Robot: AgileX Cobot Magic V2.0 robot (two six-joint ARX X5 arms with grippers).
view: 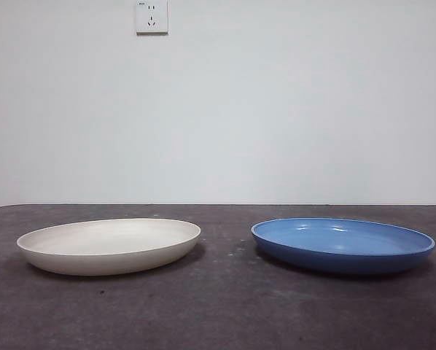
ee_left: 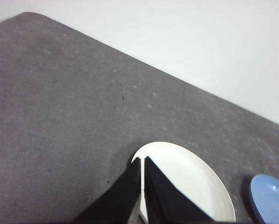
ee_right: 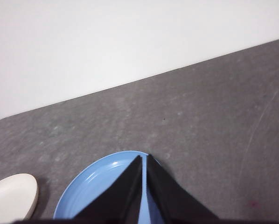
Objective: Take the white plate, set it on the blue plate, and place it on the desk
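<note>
Cream-white round matte plate point(view: 109, 246) and glossy blue round plate point(view: 343, 244) apart on mottled grey desk point(view: 225, 313). Left gripper point(ee_left: 142, 161) short of white plate, right gripper point(ee_right: 144, 157) short of blue plate, both pressed together, empty.

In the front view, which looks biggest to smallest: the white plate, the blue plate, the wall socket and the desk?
1. The desk, spanning the whole width of the picture.
2. The white plate and the blue plate: they look alike in width, so I won't rank them.
3. The wall socket, clearly smallest, though it sits farther back on the wall.
</note>
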